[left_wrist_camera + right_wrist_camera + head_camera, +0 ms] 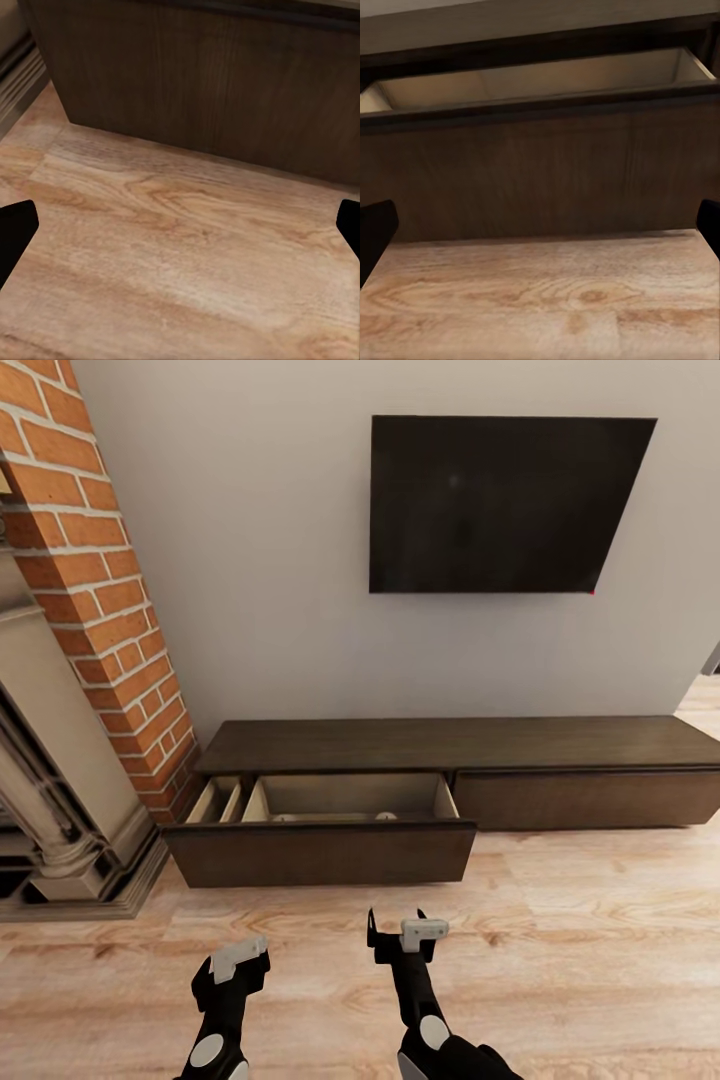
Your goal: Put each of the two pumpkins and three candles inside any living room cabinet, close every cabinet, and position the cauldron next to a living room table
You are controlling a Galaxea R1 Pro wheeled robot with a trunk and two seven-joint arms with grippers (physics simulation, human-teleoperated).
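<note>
The cabinet [450, 745] is a long low dark-brown unit against the wall. Its left drawer [320, 852] is pulled out and shows a pale inside. Its right drawer front [585, 798] is flush. Two small pale tops [385, 816] peek over the open drawer's front; I cannot tell what they are. My left gripper [238, 960] [180, 232] hangs open over the wood floor in front of the drawer. My right gripper [396, 922] [540, 229] is open too, facing the drawer front [540, 172], with nothing between its fingers. Pumpkins, candles, cauldron and table are out of view.
A stone fireplace [60, 800] and a red brick column [100, 580] stand at the left, close to the open drawer's left end. A dark TV [500, 505] hangs on the wall above the cabinet. Pale wood floor [600, 940] stretches to the right.
</note>
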